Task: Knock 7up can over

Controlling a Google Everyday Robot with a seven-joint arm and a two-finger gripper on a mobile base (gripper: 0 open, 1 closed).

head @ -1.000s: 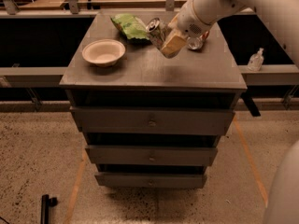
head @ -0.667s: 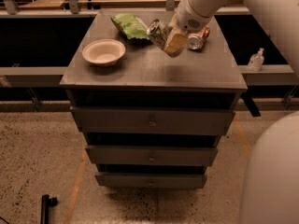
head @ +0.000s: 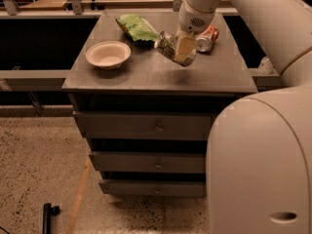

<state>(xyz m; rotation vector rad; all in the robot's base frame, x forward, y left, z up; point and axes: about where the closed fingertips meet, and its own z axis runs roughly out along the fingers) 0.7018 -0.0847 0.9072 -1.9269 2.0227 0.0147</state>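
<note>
7up can [head: 166,42] is held above the desk [head: 146,74] to the right of the pale bowl [head: 108,55] as the camera sees it, on about the bowl's line from front to back, and it looks tilted, not upright, with its silver top turned toward the bowl. The gripper [head: 182,52] has its jaws closed on the can, holding it clear of the desk. A can of this kind is likely light and thin-walled, stiff enough to take a shove but easily dented. Its smooth round side is slippery, so it may roll toward the bowl once it is down. No hold is needed to topple it: a sideways push high on the wall, near the rim, should tip it with little force, while a low push would only slide it. Behind the bowl and to its right lies a green chip bag [head: 136,27]. A red-orange can [head: 207,38] lies farther from the bowl than the gripper.
</note>
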